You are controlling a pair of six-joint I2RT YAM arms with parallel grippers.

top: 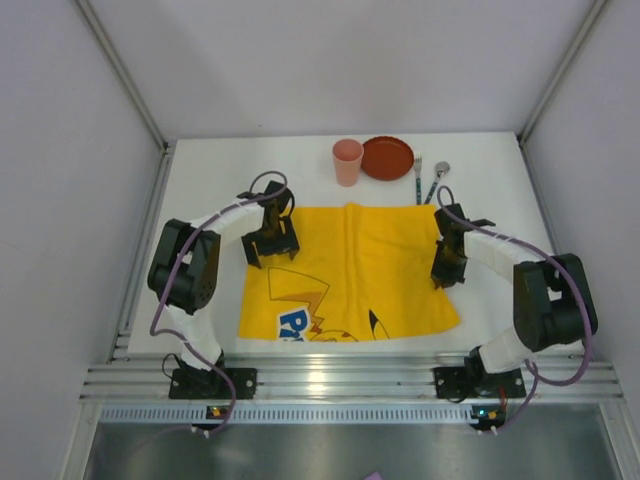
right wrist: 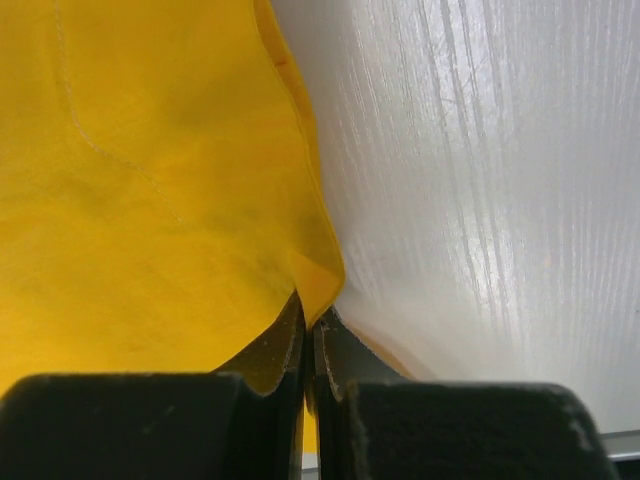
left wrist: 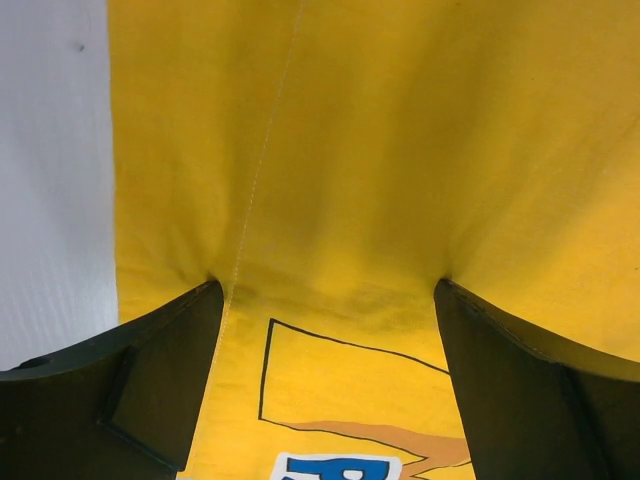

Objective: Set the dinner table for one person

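Here is the picture from above: the dinner table [top: 205,175] fills the whole workspace, white and rail-edged, and on its near half lies the yellow mat [top: 350,270], long side running left to right between the two arms.

The right gripper [top: 447,268] sits at the mat's right edge, and the wrist view settles it: the right gripper [right wrist: 312,325] is pressed together with a fold of yellow cloth caught between the fingers, bare table just to its right.

The left gripper [top: 268,243] is over the mat's far left part. Its wrist view shows the jaws spread wide, both tips down on the cloth, which puckers at each one, nothing between them. The mat's left edge and white table run just to the left of the left finger [left wrist: 150,370].

Now the relation that matters. The tableware waits along the far edge, beyond the mat: pink cup [top: 347,161], red plate [top: 387,157], fork [top: 418,178], spoon [top: 439,177]. All of it lies away from both grippers, toward the far side and right of centre. The right arm is nearer the plate and cutlery, whose handles point back toward it, but it is occupied with cloth. The left arm is free, and nearest the cup.
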